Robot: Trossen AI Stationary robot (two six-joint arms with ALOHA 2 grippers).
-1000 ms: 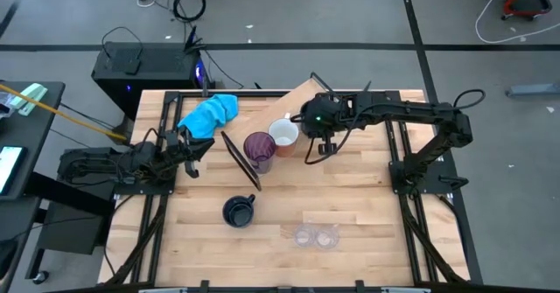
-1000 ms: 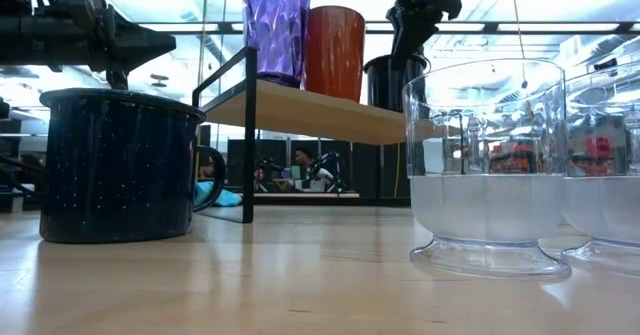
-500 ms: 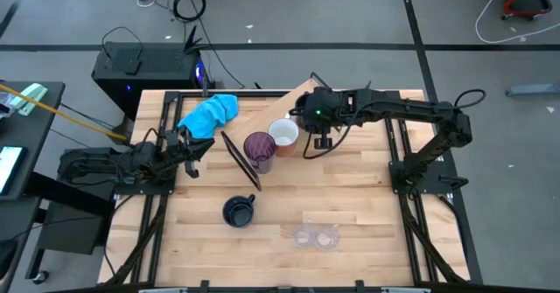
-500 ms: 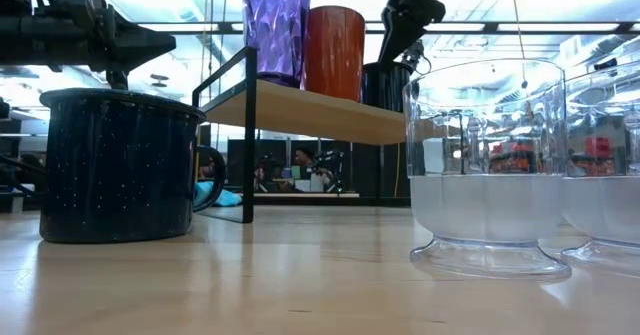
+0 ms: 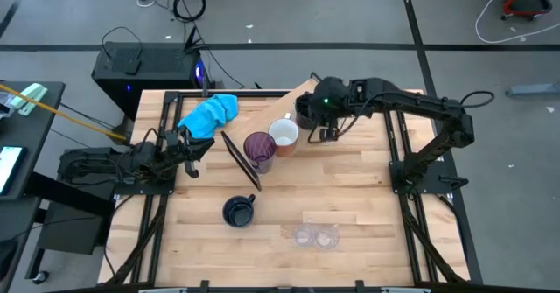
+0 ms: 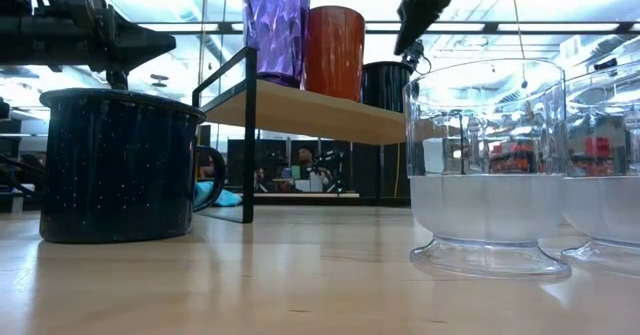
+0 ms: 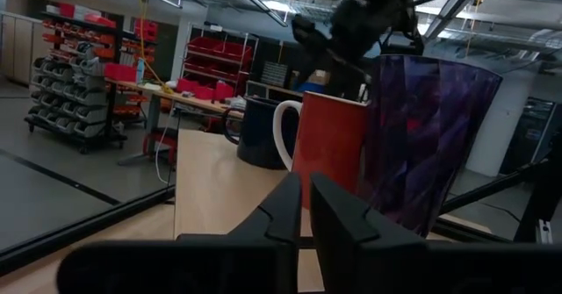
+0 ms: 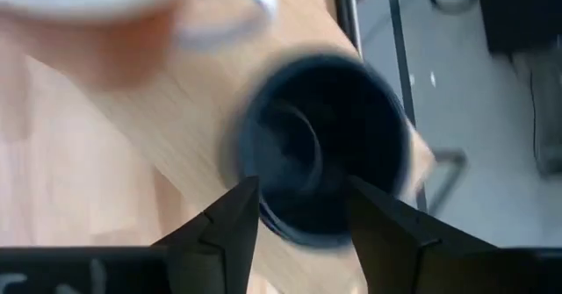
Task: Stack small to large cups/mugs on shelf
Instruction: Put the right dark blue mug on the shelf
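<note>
The shelf (image 6: 320, 110) carries a purple tumbler (image 6: 277, 25), a red-sided mug with a white inside (image 6: 333, 53) and a dark navy mug (image 8: 325, 162) in a row. Each of the three stands upright on its base. My right gripper (image 8: 303, 211) hovers open just above the navy mug's mouth, touching nothing. A second navy mug (image 5: 238, 211) and two clear cups (image 5: 315, 236) stand on the tabletop near the front. My left gripper (image 5: 188, 149) waits shut at the table's left, pointing toward the shelf.
A bright blue cloth (image 5: 210, 112) lies at the far left of the table. The shelf's black frame end (image 5: 241, 162) stands near the table's middle. Bare planks (image 5: 350, 188) show between the shelf and the clear cups.
My right gripper has risen off the navy mug on the shelf and drawn toward the table's far edge. The mug stays upright where it was.
</note>
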